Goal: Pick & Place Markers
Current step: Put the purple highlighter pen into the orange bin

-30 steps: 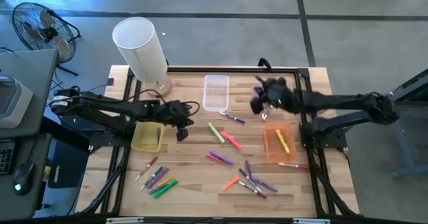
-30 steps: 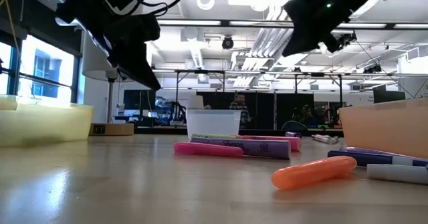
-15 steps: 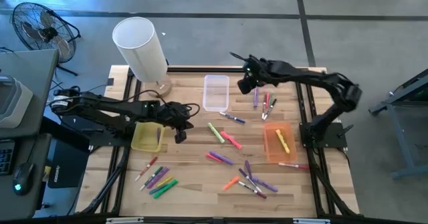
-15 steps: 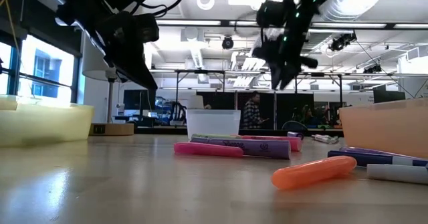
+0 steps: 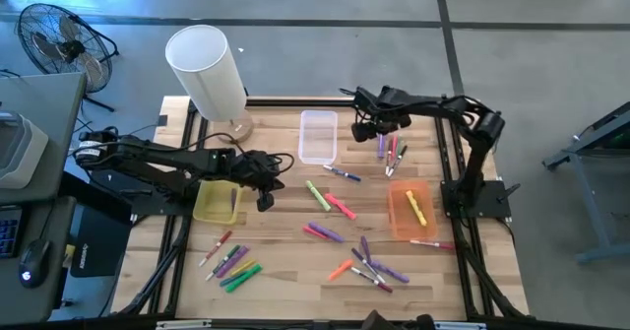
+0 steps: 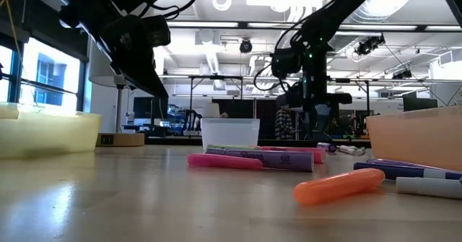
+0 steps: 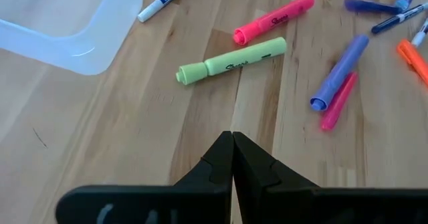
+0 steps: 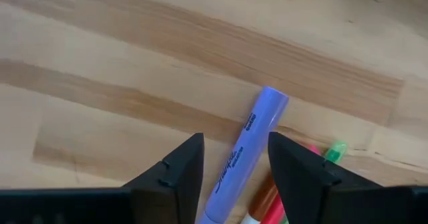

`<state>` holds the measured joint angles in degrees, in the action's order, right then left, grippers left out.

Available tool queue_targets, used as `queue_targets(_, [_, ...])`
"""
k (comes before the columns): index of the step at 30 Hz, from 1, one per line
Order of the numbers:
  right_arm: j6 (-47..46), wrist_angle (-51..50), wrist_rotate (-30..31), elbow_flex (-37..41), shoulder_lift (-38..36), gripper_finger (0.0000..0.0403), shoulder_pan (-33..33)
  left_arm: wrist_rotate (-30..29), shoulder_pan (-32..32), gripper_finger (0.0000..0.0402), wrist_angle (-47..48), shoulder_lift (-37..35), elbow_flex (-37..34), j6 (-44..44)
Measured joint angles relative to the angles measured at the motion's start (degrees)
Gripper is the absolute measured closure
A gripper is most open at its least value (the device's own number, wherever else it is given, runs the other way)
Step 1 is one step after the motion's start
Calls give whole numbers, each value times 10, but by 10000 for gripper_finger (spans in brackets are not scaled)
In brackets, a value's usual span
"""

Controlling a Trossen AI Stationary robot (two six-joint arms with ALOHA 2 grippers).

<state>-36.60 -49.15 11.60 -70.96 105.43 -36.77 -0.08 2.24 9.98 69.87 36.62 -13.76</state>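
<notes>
Looking down past my right gripper, I saw the purple marker lying flat on the tabletop, directly between the two fingers. Its long axis ran forward, away from the wrist, so the spread jaws stood one on each side of its barrel and were not touching it. There was dark writing along the barrel, which read "Sharpie". Beside it lay a red marker and a green-tipped one, very near — a closing grip could, I judged, catch them too.

From above, this gripper was at the far side of the tabletop, near the clear bin and well apart from the orange bin. The right arm was clearly the nearer one to this small group of markers.

My left gripper hovered over the middle of the tabletop with its jaws pressed together, holding nothing. Ahead of it lay a green highlighter and a pink highlighter, both printed "Sharpie". Other markers — purple, green, orange, pink — lay scattered on the near half of the tabletop.
</notes>
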Motion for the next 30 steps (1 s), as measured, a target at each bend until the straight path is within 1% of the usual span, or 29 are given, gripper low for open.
queue_targets(5, [-9,4,-1,17,1,246,-16,0,0,401,0,0,0,0])
queue_targets(8, [-11,14,-17,37,1,243,-23,0,0,401,0,0,0,0])
queue_targets(15, [-12,108,-63,95,-1,246,-26,0,0,401,0,0,0,-2])
queue_targets(20, [-19,132,-70,120,-4,275,-26,-3,0,401,-1,0,0,-2])
queue_targets(26, [4,140,-70,127,-3,340,-26,-5,0,401,-1,0,0,-2])
queue_targets(27, [11,143,-70,127,-4,347,-25,-5,0,401,-1,0,0,-2])
queue_targets(30, [29,156,-66,129,-11,347,-21,-5,0,401,-1,0,0,-2])
